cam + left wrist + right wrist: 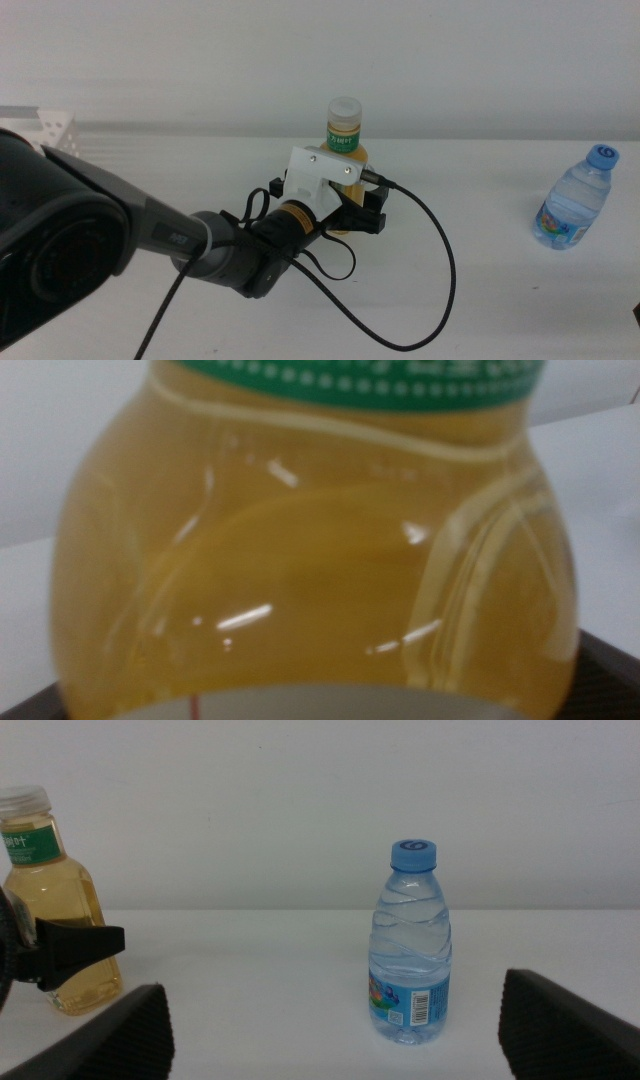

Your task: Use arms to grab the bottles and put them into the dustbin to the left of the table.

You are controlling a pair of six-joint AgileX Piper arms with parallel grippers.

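Yellow tea in a tall clear plastic bottle [344, 140] with green label and white cap stands upright toward the far edge of the white table [480, 300], mid-width. It is flanked low on its body by the left gripper [352, 215]; whether it is pinched cannot be told. The right gripper [335, 1020] is held spread, facing the small clear blue-capped water bottle [412, 945] near the right edge. The white perforated dustbin [55, 128] lies at the far left corner.

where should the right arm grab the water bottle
Around the labelled lower body of the water bottle, coming level from the front. It stands upright and apart from the tea bottle, and the right gripper faces it open, wide enough to straddle it.
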